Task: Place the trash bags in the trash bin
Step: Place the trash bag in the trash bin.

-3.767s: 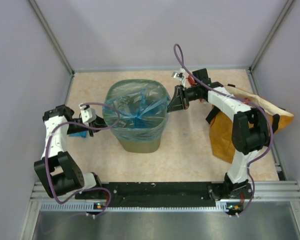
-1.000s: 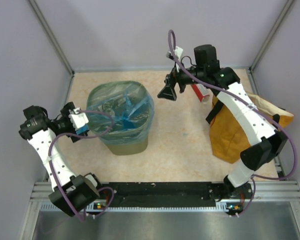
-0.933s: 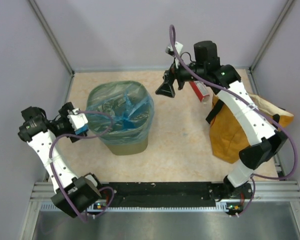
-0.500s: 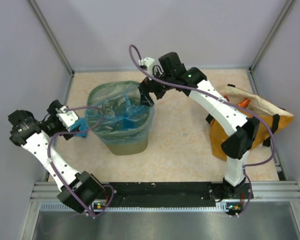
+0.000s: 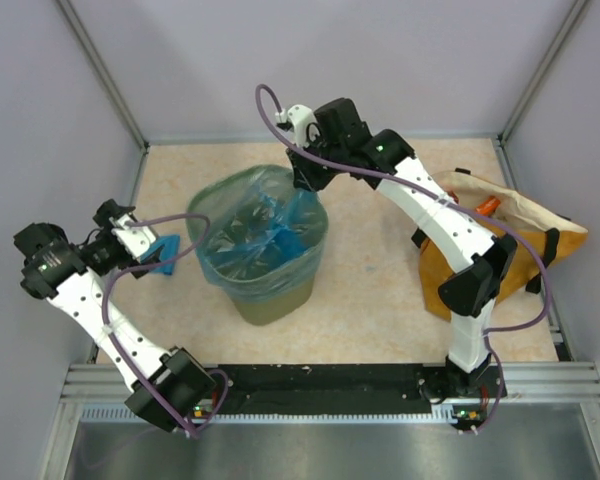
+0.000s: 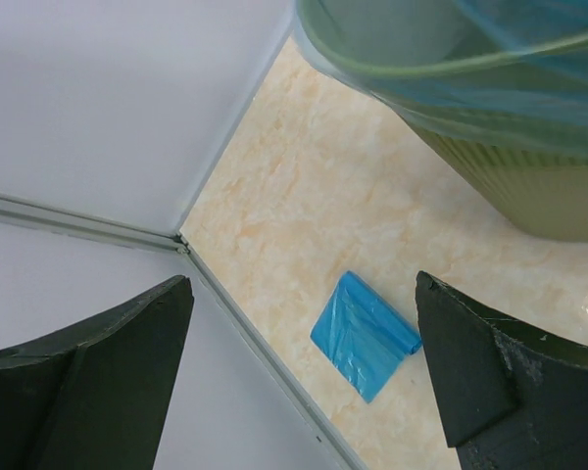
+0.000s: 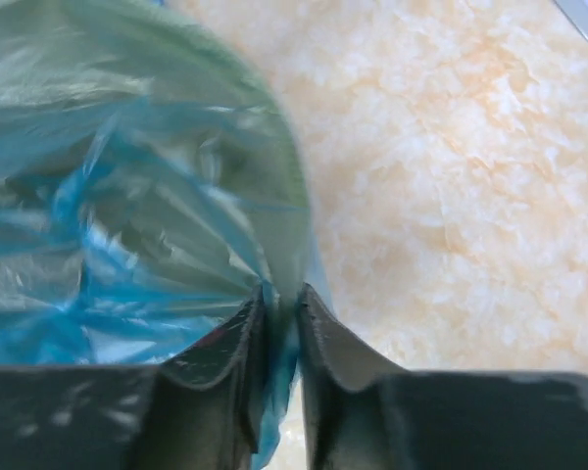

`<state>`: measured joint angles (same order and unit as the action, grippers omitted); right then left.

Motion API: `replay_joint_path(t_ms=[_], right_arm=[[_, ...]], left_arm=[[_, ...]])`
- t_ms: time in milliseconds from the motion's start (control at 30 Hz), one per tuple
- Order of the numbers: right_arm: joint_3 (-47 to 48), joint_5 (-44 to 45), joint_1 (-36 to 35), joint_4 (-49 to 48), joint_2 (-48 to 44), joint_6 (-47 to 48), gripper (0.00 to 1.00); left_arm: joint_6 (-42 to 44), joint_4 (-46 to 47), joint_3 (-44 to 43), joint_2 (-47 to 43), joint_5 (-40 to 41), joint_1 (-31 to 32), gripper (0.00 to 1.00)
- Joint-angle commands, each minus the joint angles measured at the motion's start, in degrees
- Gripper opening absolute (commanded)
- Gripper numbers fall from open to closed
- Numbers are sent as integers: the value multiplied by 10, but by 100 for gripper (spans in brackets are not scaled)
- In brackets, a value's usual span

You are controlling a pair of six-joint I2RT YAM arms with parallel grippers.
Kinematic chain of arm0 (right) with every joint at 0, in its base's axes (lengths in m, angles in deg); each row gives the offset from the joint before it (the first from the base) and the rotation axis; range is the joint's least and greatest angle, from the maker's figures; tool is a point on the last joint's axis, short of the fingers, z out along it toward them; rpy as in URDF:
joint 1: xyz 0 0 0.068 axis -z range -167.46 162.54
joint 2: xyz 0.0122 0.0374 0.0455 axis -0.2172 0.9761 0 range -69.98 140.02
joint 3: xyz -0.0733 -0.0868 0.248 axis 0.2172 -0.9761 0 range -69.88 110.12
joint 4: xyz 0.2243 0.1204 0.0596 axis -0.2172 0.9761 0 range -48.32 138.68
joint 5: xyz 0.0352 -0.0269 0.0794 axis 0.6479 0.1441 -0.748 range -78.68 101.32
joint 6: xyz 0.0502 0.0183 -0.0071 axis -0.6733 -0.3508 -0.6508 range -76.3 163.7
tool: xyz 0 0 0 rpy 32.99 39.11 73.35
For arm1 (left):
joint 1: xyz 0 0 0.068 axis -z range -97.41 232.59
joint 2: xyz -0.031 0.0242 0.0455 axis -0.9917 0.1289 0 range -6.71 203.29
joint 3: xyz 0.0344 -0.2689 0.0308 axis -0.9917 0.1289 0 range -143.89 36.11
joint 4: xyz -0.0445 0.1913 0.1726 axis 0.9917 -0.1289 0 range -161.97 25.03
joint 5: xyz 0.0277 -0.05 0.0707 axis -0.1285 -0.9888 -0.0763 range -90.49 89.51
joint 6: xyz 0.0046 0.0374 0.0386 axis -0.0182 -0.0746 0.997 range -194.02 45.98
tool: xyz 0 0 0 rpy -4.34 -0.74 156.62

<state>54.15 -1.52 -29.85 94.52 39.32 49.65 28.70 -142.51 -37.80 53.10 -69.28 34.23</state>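
Item 1, folded trash bag (image 6: pixel 365 335): is being left flat on the floor, just ahead of the wide-open left pincer (image 6: pixel 302 294). Light, limp, slippery film, best taken by 1 edge.

Item 2, big sack (image 5: pixel 260 235): is being held in the trash bin (image 5: pixel 270 300), its rim film pinched in the closed right pincer (image 7: pixel 279 305). Against the earlier frame, the bin is being dragged rightward.

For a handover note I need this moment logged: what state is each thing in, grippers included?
trash bin: standing, lined.
big blue bag: inside the bin, edge over the rim.
folded blue bag: flat on the table, outside the bin.
left gripper: fingers wide open, empty.
right gripper: fingers pinched on the big blue bag's edge.
orange sack: lying on the table.
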Motion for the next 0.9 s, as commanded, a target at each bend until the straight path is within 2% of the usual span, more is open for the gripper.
replay_joint_path(t_ms=[0,33,300,433,567,700,733,800,867], right_arm=[[36,73,-3,3,-7,10,7],[36,86,-3,4,-8,13,0],[33,165,-3,2,-22,50,0],[48,192,-3,-1,-19,70,0],[61,217,-2,-10,-16,86,0],[68,235,3,-16,-15,99,0],[68,239,7,-18,-13,100,0],[69,237,15,-20,-11,104,0],[68,231,24,-21,-10,108,0]], left_arm=[[-18,-104,-10,-16,-56,-3,99],[-24,-104,-11,-15,-65,-3,99],[-92,-104,-28,-10,-145,4,99],[-118,-104,-28,-29,-156,37,99],[-139,-100,-16,-51,-160,102,99],[-214,-42,16,-58,-167,175,99],[-246,-17,31,-58,-178,185,99],[-258,18,54,-54,-190,202,99],[-321,86,74,-46,-192,222,99]])
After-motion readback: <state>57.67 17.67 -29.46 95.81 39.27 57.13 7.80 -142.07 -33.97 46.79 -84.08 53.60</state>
